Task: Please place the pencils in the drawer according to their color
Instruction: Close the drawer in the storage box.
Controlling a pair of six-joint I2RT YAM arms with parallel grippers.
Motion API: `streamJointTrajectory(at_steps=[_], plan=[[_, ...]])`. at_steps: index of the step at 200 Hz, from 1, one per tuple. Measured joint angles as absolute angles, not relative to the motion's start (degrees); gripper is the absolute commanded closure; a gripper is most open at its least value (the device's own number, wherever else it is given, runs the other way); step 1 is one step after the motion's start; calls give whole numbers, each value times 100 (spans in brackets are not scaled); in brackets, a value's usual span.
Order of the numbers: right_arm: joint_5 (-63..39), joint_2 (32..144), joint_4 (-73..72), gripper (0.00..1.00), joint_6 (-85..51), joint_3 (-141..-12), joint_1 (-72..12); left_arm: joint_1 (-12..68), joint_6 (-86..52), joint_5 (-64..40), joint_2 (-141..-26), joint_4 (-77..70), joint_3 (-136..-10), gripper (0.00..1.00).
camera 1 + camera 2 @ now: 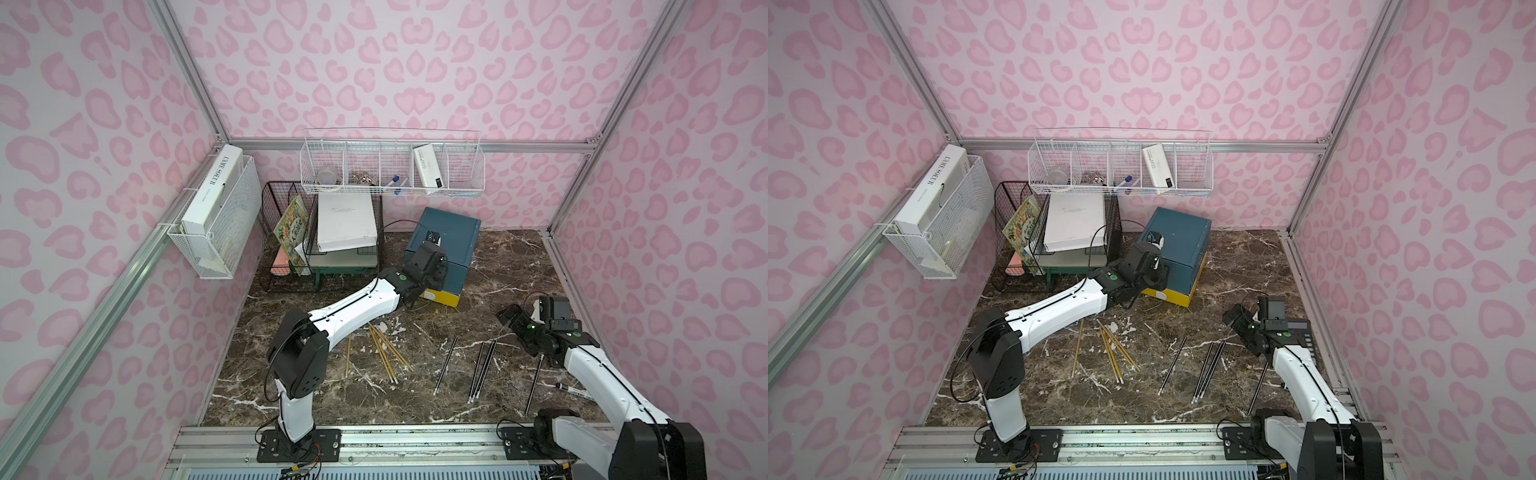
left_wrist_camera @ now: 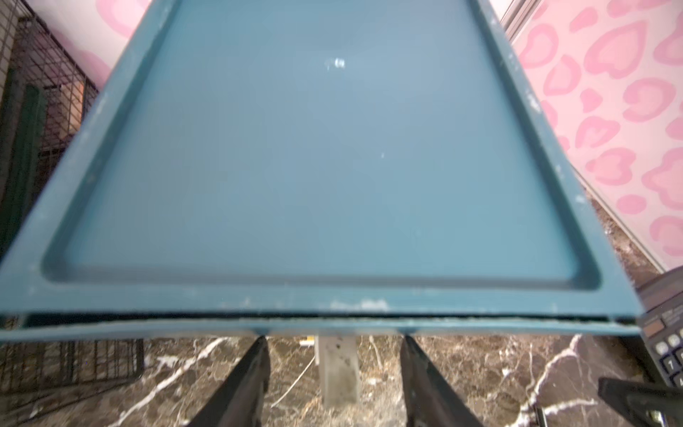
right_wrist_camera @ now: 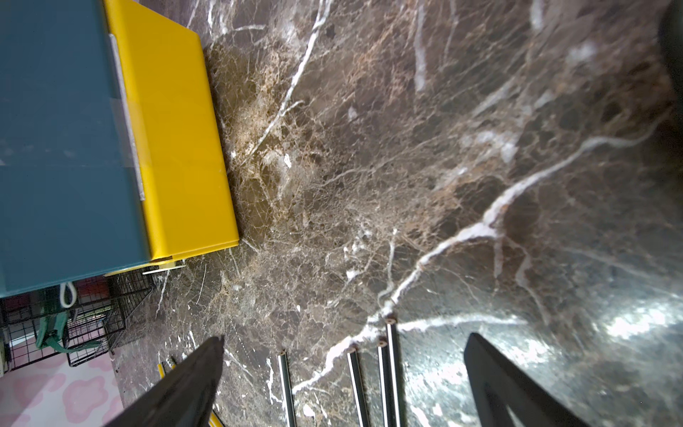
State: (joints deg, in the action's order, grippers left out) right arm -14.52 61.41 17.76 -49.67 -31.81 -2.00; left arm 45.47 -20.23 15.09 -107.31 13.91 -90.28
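Nearest the arm bases, the pencils lie loose on the dark marble table [image 1: 519, 266]. The yellow pencils [image 1: 384, 349] make a rough fan just in front of the left arm's white forearm, with one more lying alone a little to their left. The black pencils [image 1: 483, 370] lie to the right, well apart from the yellow ones: one by itself, a close group of three, and one more beside the right arm. A black marker pen [image 1: 575, 390] rests near the table's right edge, next to that arm.

The right gripper [image 3: 346, 336] hangs above the table just beyond the far ends of the black pencils. Its fingers are spread wide, with nothing between them but the marble below.

Farther back, the left gripper [image 2: 332, 341] is at the front of the drawer [image 1: 451, 232]. The drawer is a dark-teal cabinet standing askew toward the back of the table, and its lowest front is yellow. The gripper's fingers stand partly apart on either side of a pale handle [image 2: 338, 369], with a clear gap on both sides. The wrist view is blurred at the tips, so I cannot tell whether they touch the top drawer's front lip. Nothing is visibly pinched.

Just left of the cabinet stands a black wire rack [image 1: 274, 199] holding books and a white box. Above it a white wire basket [image 1: 465, 170] hangs on the back wall. A second basket [image 1: 232, 216], with a white book in it, hangs on the left wall.
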Motion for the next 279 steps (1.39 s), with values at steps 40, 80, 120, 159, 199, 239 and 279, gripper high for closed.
streamJointTrajectory(at_steps=[40, 80, 120, 159, 199, 239, 279], plan=[[-1452, 6160, 1780, 0, -4956, -3197, -213, 4550, -1938, 1533, -10908, 1188, -9083, 44], [-1452, 6149, 1782, 0, -4923, -3201, -213, 4550, -1935, 1514, -10873, 1033, -9030, 41], [-1455, 6193, 1776, 0, -4921, -3199, -213, 4550, -1986, 1310, -9944, 827, -8281, 25], [-1479, 6228, 1737, 0, -4923, -3177, -211, 4543, -2751, 1122, -9133, 996, -7299, 18], [-1535, 6259, 1638, 0, -4928, -3146, -213, 4392, -4025, 642, -8949, 744, -6370, 22], [-1568, 6235, 1629, 0, -4945, -3120, -235, 4104, -5122, 110, -9253, -285, -5924, 27], [-1568, 6235, 1632, 0, -4945, -3122, -242, 3778, -6012, -683, -9948, -1400, -5957, 33]])
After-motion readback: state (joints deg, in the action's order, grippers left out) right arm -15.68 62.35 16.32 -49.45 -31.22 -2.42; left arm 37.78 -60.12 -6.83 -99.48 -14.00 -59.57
